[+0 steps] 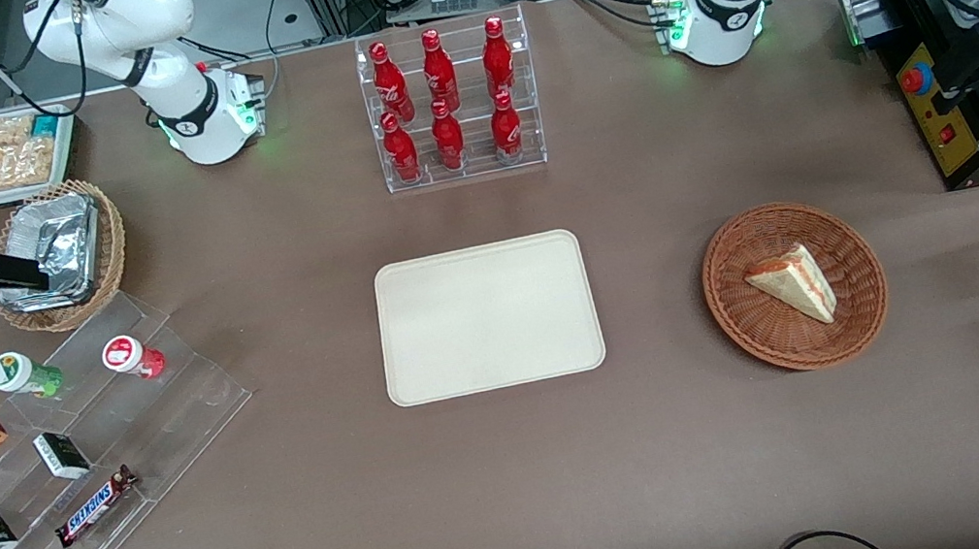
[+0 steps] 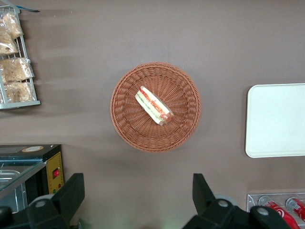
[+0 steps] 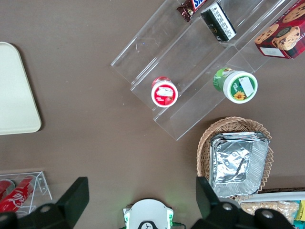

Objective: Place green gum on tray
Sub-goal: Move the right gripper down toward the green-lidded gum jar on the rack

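The green gum point(image 1: 16, 373) stands on the top step of a clear acrylic stand point(image 1: 173, 383), its white lid point(image 3: 239, 86) facing up. It is at the working arm's end of the table. The cream tray point(image 1: 486, 314) lies flat at the table's middle with nothing on it, and its edge point(image 3: 14, 90) shows in the right wrist view. My gripper point(image 1: 23, 272) hangs above the foil-tray basket, farther from the front camera than the green gum and apart from it. Its fingers point(image 3: 76, 195) stand wide open with nothing between them.
A red canister point(image 1: 127, 354) stands beside the green gum on the next step down. Lower steps hold small black boxes point(image 1: 61, 454) and Snickers bars point(image 1: 94, 506). A wicker basket point(image 1: 112, 238) holds foil trays. A bottle rack point(image 1: 453, 103) and a sandwich basket point(image 1: 726, 276) stand elsewhere.
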`<action>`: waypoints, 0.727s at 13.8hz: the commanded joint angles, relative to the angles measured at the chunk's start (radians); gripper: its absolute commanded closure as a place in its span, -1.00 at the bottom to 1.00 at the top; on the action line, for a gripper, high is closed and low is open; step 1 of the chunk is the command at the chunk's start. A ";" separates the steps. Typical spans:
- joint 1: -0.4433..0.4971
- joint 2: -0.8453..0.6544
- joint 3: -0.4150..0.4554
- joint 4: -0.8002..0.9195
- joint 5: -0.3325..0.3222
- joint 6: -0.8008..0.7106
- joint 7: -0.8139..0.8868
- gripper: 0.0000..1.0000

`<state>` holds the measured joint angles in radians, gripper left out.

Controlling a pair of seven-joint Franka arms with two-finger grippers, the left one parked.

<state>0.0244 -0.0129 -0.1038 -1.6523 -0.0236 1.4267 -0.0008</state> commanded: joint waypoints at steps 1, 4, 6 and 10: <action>0.005 0.017 -0.008 0.029 -0.004 -0.014 0.010 -1.00; 0.005 0.019 -0.007 0.017 -0.006 0.007 0.007 -1.00; -0.004 0.024 -0.010 -0.023 0.005 0.069 -0.001 -1.00; -0.030 0.031 -0.020 -0.089 0.005 0.162 -0.175 -1.00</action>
<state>0.0175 0.0186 -0.1162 -1.7073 -0.0242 1.5443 -0.0689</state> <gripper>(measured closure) 0.000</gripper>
